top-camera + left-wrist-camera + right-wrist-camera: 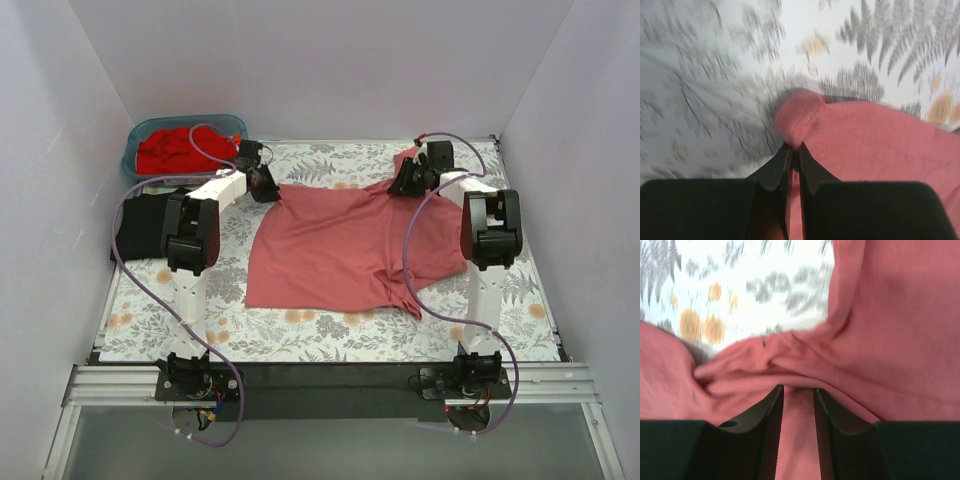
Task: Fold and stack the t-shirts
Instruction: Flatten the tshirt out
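Note:
The salmon-pink t-shirt [340,250] lies spread over the middle of the floral table cover. My left gripper [266,188] is shut on its far left corner; the left wrist view shows the fingers [780,165] pinching a hemmed fold of the pink t-shirt [870,145]. My right gripper [408,180] is partly open over the far right edge; in the right wrist view bunched cloth of the pink t-shirt [880,330] fills the gap between the fingers [840,412]. A black t-shirt [140,225] lies folded at the left edge. Red t-shirts [175,150] are piled in the blue bin.
The blue bin [232,124] stands at the far left corner. White walls enclose the table on three sides. The floral table cover [330,335] shows bare in front of the pink shirt. Purple cables hang from both arms.

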`<control>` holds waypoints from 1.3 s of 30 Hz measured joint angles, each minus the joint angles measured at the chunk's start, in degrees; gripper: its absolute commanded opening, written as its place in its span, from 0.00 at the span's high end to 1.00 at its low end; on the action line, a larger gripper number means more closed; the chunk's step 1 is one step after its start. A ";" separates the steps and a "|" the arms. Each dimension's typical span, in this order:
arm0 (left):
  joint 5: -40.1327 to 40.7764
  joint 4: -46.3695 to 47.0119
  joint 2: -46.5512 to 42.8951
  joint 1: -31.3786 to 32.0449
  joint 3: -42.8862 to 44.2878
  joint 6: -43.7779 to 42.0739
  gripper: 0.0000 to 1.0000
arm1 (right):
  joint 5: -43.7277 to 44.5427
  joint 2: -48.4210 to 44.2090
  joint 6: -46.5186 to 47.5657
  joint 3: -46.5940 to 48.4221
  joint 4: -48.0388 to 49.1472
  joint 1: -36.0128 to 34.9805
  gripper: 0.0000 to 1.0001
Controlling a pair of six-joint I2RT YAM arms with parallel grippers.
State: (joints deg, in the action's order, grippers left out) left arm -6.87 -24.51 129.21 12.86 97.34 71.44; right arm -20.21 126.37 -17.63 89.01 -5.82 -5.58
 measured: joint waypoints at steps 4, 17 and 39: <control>2.29 -1.81 6.97 -2.36 12.33 -0.61 0.58 | 0.66 7.96 0.76 13.46 -0.70 0.96 0.51; 6.75 -3.67 -14.91 -2.19 -5.20 -4.04 0.35 | 3.37 -17.11 5.01 -2.71 -6.51 1.66 0.46; 8.83 -5.49 -41.53 14.69 -47.30 -2.67 0.58 | 29.97 -37.46 5.66 -27.12 -21.44 -29.51 0.49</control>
State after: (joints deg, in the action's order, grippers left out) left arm 1.96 -30.00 87.68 27.55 50.04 68.77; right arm 9.76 88.90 -11.97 61.89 -27.27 -35.09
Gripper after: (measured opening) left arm 0.439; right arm 0.511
